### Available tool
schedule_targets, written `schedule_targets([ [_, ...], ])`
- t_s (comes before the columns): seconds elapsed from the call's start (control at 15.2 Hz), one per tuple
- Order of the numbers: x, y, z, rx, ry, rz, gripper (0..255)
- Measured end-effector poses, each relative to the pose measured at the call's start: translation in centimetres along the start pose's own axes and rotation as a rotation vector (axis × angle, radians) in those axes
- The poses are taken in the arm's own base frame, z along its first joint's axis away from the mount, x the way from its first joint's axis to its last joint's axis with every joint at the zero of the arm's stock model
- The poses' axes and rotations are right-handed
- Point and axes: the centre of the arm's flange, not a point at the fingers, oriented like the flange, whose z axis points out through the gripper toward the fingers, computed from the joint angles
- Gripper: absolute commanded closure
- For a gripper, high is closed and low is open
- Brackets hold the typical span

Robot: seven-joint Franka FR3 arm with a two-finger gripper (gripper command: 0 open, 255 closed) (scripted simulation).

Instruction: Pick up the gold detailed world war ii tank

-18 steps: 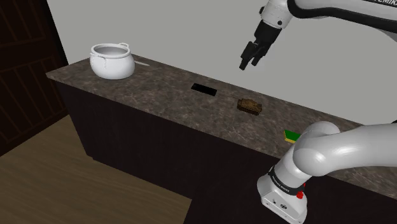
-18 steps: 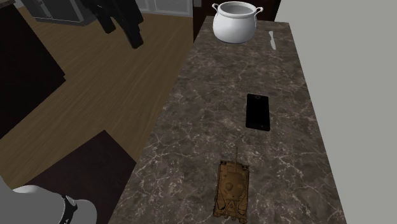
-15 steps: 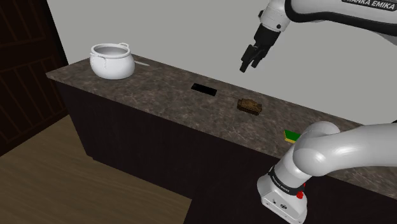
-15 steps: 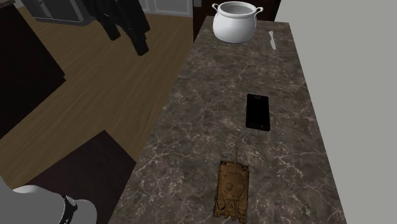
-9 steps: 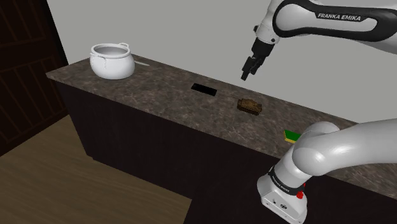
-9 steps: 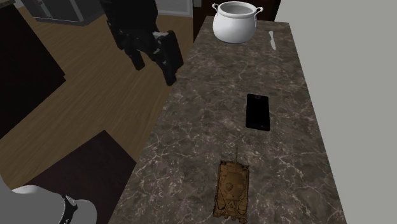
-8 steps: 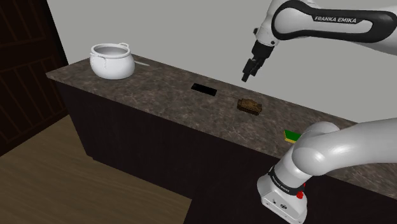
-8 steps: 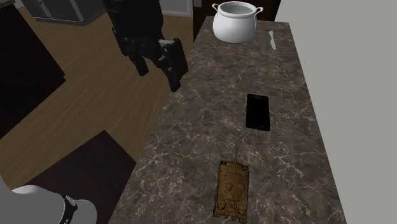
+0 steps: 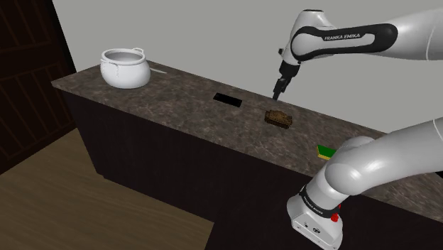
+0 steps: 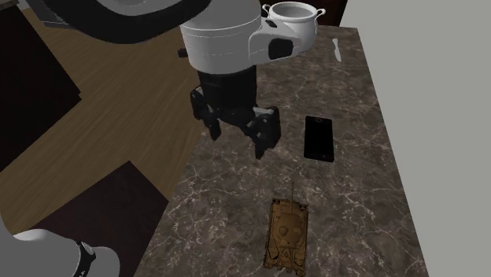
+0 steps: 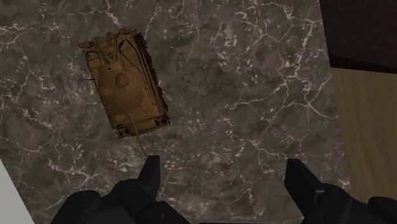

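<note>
A white robot arm's black two-finger gripper (image 9: 275,92) hangs above a dark brown, white-veined stone countertop (image 9: 177,92), its fingers spread wide and holding nothing. The gold-brown model tank (image 9: 277,117) sits on the countertop below the gripper, untouched, with bare stone on all sides of it.

In the wrist view the tank (image 11: 123,83) lies flat on the countertop (image 11: 254,83) beyond the fingertips (image 11: 149,175), outside the gap between them and nearer one finger than the other, its thin gun barrel pointing back toward the gripper (image 11: 224,181).

In the second exterior view the gripper (image 10: 238,140) hovers over the countertop (image 10: 228,197) between the tank (image 10: 286,234) and a round white two-handled pot (image 10: 291,27) at the far end. A flat black rectangular slab (image 10: 319,138) lies just beside the gripper on that view's right.

In the shoulder view the pot (image 9: 125,67) stands at the counter's left end, the black slab (image 9: 228,99) lies between it and the tank, and a small green flat object (image 9: 325,150) rests near the arm's lower links. A wooden floor (image 9: 85,206) runs below the counter.
</note>
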Motion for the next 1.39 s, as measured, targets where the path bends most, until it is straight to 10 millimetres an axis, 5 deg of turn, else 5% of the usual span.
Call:
schedule_targets([
  [0.86,1.6,10.9,11.8,-0.04,-0.125,-0.151,0],
  [1.39,1.7,11.5,16.3,-0.043,-0.132,-0.16,0],
])
